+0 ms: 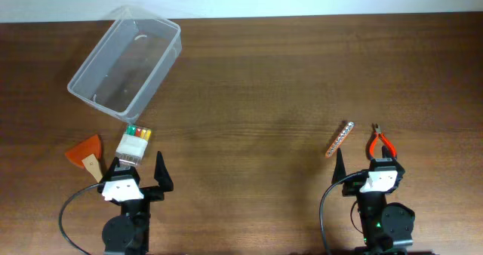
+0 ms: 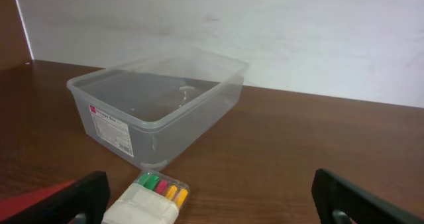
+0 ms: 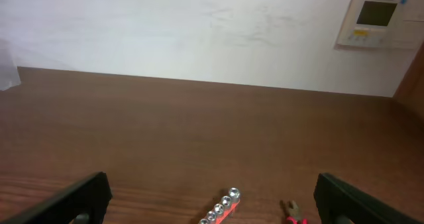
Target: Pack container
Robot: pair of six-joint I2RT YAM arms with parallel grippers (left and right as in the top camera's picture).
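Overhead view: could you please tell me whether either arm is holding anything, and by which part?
Nothing is held; the left jaws and the right jaws both stand open and empty.

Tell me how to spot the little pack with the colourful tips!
Find the big clear container at the far left of the table. Just beside its nearest corner lies a small white pack. Unlike the plain orange triangular tool next to it, it shows a row of green, red, orange and yellow tips.
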